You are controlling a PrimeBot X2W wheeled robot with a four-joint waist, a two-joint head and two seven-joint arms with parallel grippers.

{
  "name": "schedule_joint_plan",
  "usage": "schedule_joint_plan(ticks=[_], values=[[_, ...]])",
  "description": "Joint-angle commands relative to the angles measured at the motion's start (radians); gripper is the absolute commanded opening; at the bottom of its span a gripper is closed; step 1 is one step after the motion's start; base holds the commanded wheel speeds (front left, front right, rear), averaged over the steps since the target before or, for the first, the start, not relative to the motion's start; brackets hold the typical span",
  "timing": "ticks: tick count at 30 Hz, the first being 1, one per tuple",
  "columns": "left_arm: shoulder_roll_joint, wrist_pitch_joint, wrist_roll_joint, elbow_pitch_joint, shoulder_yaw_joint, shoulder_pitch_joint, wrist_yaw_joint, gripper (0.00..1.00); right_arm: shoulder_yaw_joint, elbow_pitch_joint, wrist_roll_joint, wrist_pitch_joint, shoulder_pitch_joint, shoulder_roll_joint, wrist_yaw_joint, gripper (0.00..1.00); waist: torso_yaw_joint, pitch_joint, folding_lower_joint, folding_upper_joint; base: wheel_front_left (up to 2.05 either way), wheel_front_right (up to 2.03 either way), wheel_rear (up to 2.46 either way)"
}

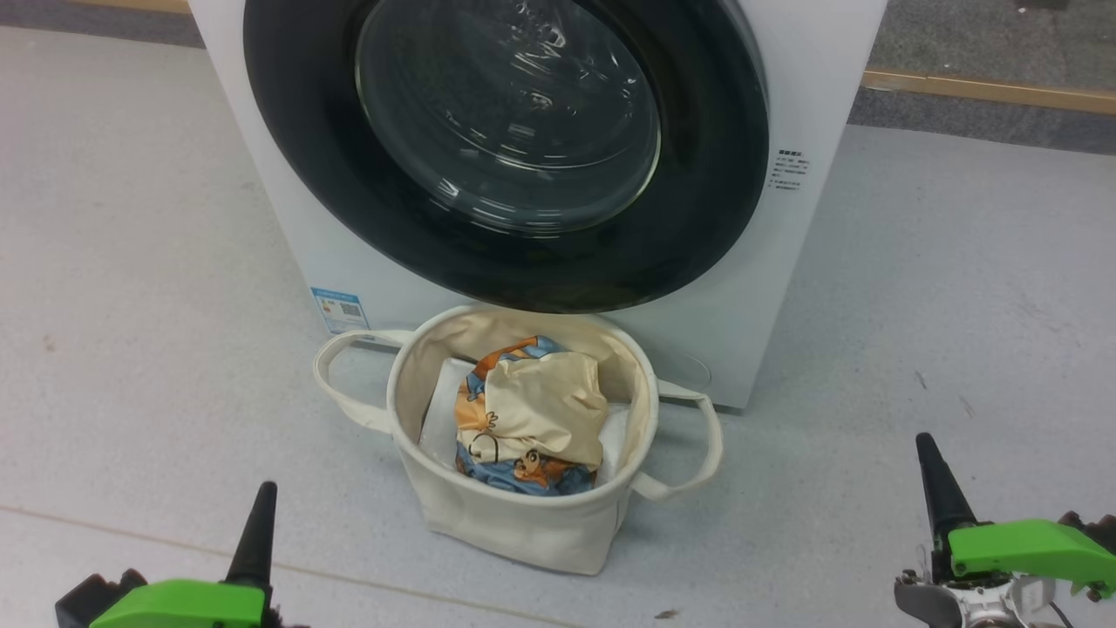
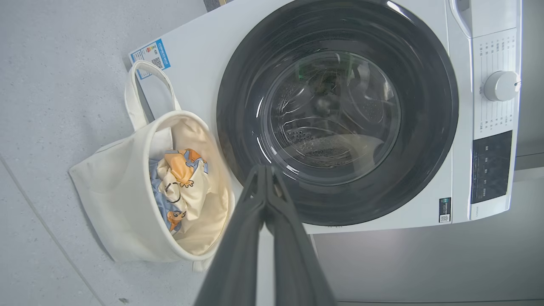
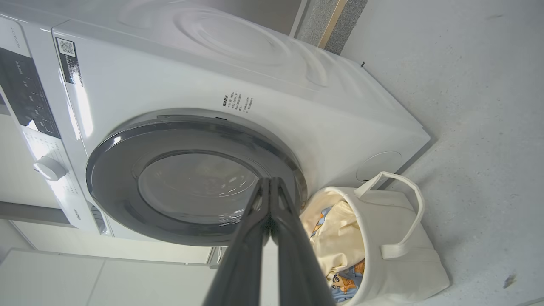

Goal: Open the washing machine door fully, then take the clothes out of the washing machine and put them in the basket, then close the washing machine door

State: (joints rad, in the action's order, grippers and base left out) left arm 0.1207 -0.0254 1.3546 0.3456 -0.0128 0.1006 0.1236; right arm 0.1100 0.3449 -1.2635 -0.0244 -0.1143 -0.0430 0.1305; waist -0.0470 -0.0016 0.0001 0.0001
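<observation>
Two end effectors, nearest items, one at each lower corner of the head view. Left end effector (image 1: 264, 493): dark fingers pressed together, nothing held, green housing behind. Right end effector (image 1: 926, 449): fingers likewise pressed together, nothing held. Both hang above the grey floor (image 1: 131, 262), well apart from the other items.

One basket (image 1: 514, 528), cream canvas, upright on the floor between the two end effectors and farther off, just in front of the machine. Two looped handles, one left, one right.

Clothes (image 1: 540, 410), in the basket: one bundle, cream-yellow fabric on top, blue fabric with orange cartoon prints at the near and left edges. It lies on a flat white folded sheet (image 1: 440, 410) in the basket bottom.

One washing machine (image 1: 811, 87), white, front-loading, beyond the basket. Blue label (image 1: 338, 310) at its lower left corner, behind the left handle. Knob (image 2: 501, 85) and dark display panel (image 2: 492, 165) on the control strip, seen from the left wrist.

One washing machine door (image 1: 506, 113), glossy black rim, bulging glass, shut flush against the front.
</observation>
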Motion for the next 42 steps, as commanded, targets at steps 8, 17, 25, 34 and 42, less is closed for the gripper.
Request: schedule_joint_plan(ticks=[8, 17, 25, 34, 42], values=[[-0.018, -0.031, 0.085, -0.058, 0.064, 0.018, 0.006, 0.00, -0.008, -0.059, -0.117, -0.031, -0.010, -0.007, 0.000, 0.00, 0.015, 0.001, 0.0000, -0.0001, 0.00, 0.00, 0.00], [-0.042, -0.056, 0.160, -0.077, 0.092, 0.013, 0.006, 0.00, -0.003, -0.078, -0.219, -0.057, -0.003, -0.007, 0.000, 0.00, 0.029, 0.003, 0.0000, -0.0001, 0.00, 0.00, 0.00], [-0.060, -0.076, 0.219, -0.092, 0.114, 0.010, 0.007, 0.00, 0.001, -0.092, -0.299, -0.077, 0.003, -0.007, 0.000, 0.00, 0.040, 0.004, 0.0000, -0.0001, 0.00, 0.00, 0.00], [-0.070, -0.088, 0.254, -0.100, 0.127, 0.007, 0.007, 0.00, 0.004, -0.100, -0.345, -0.089, 0.006, -0.007, 0.000, 0.00, 0.047, 0.005, 0.0000, -0.0001, 0.00, 0.00, 0.00], [-0.070, -0.088, 0.254, -0.100, 0.127, 0.007, 0.007, 0.00, 0.004, -0.100, -0.345, -0.089, 0.006, -0.007, 0.000, 0.00, 0.047, 0.005, 0.0000, -0.0001, 0.00, 0.00, 0.00]])
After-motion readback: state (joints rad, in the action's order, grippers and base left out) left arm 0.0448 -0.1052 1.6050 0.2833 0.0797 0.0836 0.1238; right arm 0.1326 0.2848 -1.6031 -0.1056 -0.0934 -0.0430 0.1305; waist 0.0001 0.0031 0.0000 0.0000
